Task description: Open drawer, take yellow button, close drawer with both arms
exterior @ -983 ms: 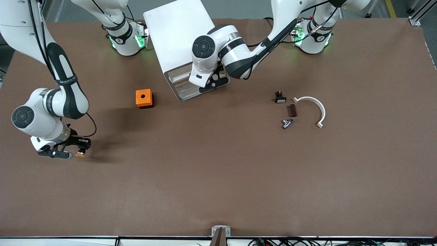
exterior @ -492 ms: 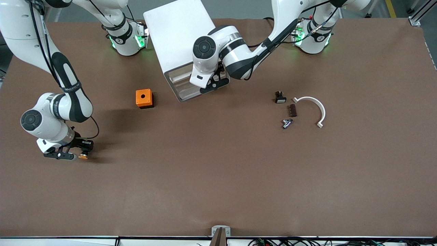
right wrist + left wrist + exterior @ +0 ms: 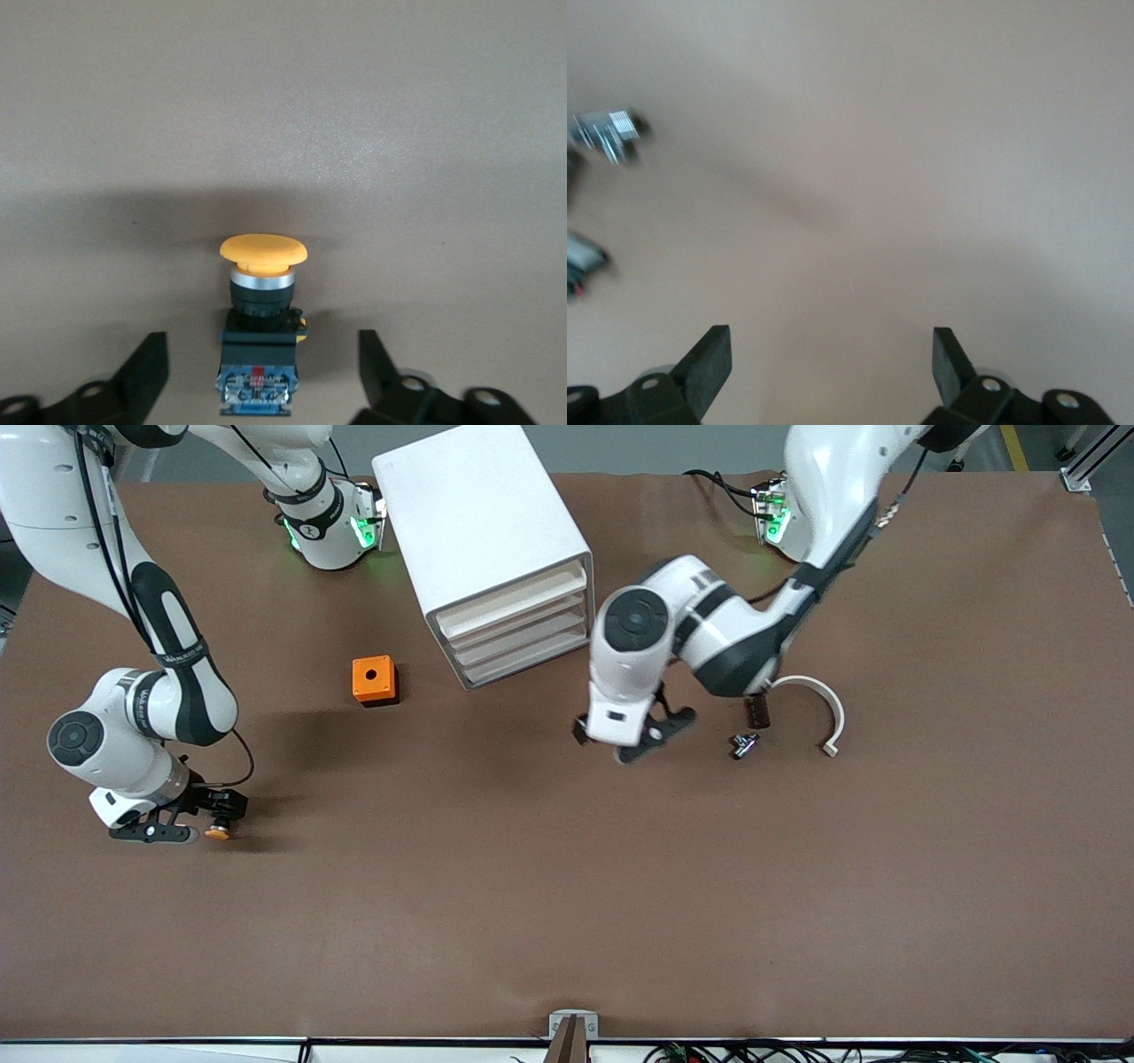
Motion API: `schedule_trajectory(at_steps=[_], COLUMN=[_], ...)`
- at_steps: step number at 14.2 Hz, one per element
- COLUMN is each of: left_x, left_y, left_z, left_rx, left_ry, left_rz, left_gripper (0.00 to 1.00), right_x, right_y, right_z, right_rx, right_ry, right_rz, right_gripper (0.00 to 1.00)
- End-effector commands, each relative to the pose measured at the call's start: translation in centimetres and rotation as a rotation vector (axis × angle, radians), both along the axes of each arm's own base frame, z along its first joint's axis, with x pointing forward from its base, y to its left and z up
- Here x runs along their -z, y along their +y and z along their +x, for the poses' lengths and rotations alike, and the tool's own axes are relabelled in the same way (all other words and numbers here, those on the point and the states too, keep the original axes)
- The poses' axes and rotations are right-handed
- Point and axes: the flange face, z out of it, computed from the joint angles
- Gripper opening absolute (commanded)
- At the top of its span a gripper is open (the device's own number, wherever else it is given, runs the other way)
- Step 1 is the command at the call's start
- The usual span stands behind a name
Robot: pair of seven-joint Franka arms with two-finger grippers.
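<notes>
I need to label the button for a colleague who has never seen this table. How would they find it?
Start at the tall white cabinet, then go toward the right arm's end of the table, nearer the front camera than the orange cube. The button lies between the open fingers of the right gripper: tiny, with a yellow-orange mushroom cap on a black body.

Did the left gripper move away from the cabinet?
Yes. The left gripper was at the cabinet front; now it hangs over bare table, toward the small metal part.
</notes>
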Motion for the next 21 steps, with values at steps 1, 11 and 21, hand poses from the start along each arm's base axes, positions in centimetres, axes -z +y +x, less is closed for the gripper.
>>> schedule_trajectory(at_steps=[1,11,21], left_x=[-2.7,-11.8,-23.9], left_y=[6.2,28.5,35.8], left_z=[3.9,10.7,5.5], left_rx=[0.017,0.104,0.354], left_ry=[-0.052,-0.116,-0.07], left_rz=[0.01,0.06,0.047], left_gripper=[1.0,1.0,1.0], right_x=[-4.6,-29.6,-40.9], right_y=[-0.1,5.4,3.8], right_z=[-0.2,-3.0,-3.2], right_rx=[-0.007,0.058,0.097], right_ry=[0.033,0.215,0.155], right_rz=[0.004,0.089,0.091], right_gripper=[1.0,1.0,1.0])
